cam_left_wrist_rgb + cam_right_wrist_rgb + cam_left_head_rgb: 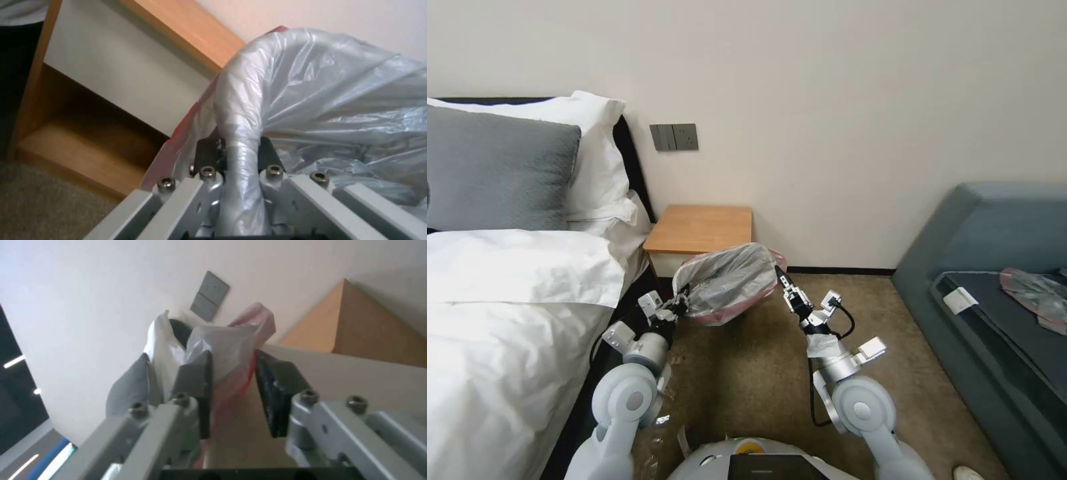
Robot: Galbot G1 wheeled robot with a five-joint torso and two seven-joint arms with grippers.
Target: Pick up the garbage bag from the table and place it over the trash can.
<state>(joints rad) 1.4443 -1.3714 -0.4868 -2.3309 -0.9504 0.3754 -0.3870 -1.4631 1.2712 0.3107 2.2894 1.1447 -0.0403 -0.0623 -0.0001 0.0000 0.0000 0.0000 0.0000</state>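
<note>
Left gripper clamped, right still closing on garbage bag (727, 280) rim, stretched open before table (700, 229); next: lower over trash can.

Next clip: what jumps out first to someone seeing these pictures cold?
The garbage bag, grey with a pink rim, is stretched in the air between both grippers in front of the table. The left gripper is clamped on a bunched fold at one end; the right gripper has the other edge between its pads.

bedroom, likely hotel room, made bed (507, 313) with white linen, grey pillow (497, 170), wooden nightstand (700, 229), grey-blue sofa (994, 280), carpeted floor (747, 373)
</note>
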